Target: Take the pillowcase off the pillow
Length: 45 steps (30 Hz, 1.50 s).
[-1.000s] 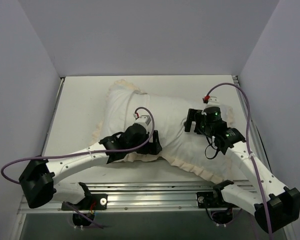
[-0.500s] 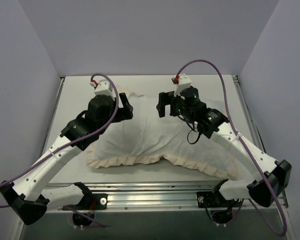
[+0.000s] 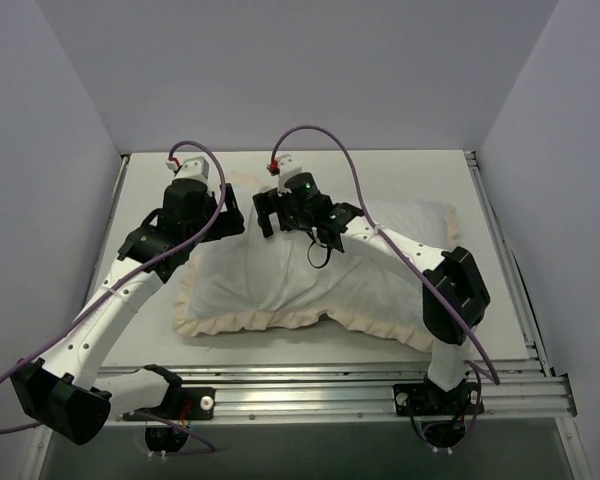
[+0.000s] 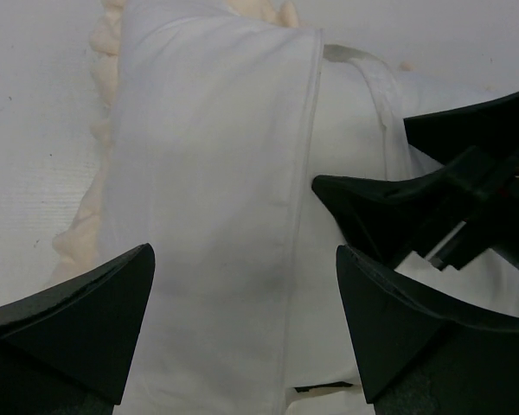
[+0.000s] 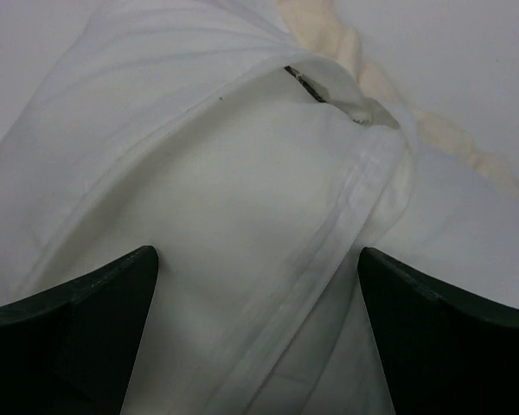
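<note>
— While both arms reach across the table (image 3: 400,175), how many covers lie there?
— One pillowcase (image 3: 300,280), white face up, across the middle of the table. A cream ruffle (image 3: 250,322) runs round its edge.
— And the pillow?
— One pillow (image 5: 229,207), inside the pillowcase, showing at the open hem.
— Grippers?
— Two. The left gripper (image 4: 242,346) and the right gripper (image 5: 259,363) each have their fingers spread wide and grip nothing. They are close together over the pillowcase's far-left corner, at that opening.
</note>
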Available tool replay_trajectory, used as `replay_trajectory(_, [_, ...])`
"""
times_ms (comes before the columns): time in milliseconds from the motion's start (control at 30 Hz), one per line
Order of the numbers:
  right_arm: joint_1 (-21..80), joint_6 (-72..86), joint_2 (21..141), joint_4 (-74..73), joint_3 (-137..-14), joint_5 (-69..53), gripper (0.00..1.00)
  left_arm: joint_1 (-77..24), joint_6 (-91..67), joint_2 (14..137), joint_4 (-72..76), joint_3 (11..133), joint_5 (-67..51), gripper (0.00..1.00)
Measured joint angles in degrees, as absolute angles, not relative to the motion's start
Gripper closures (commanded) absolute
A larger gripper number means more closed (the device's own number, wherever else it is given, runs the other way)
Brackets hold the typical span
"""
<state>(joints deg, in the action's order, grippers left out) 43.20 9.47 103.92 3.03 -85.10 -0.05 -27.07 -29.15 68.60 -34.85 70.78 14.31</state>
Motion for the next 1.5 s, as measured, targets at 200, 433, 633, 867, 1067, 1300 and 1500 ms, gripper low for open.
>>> replay_trajectory(200, [42.3, 9.4, 105.4, 14.7, -75.7, 0.0, 0.60, -26.9, -26.5, 70.0, -34.3, 70.8, 11.6, 0.05])
replay_trajectory(433, [41.5, 12.6, 101.5, 27.0, -65.3, -1.1, 1.00, -26.9, -23.6, 77.6, -33.4, 73.6, 11.1, 0.05])
replay_trajectory(633, [41.5, 14.3, 99.7, 30.5, -61.8, -2.0, 1.00, -28.1, -21.0, 83.6, -32.8, 76.7, 12.0, 0.05])
replay_trajectory(867, [41.5, 14.9, 99.3, 30.8, -61.3, -2.5, 1.00, -32.5, -17.5, 90.0, -31.5, 81.4, 15.7, 0.05])
replay_trajectory(1067, [41.5, 15.0, 98.7, 30.8, -60.8, -2.7, 1.00, -32.1, -17.3, 95.0, -31.0, 83.8, 22.9, 0.12])
replay_trajectory(1300, [41.5, 15.3, 94.6, 30.4, -57.0, -4.6, 1.00, -24.7, -18.9, 98.4, -29.3, 83.8, 25.7, 0.31])
replay_trajectory(1500, [39.6, 17.0, 84.4, 28.0, -49.6, -7.5, 1.00, -17.3, -22.0, 100.9, -29.3, 82.9, 20.9, 0.34])
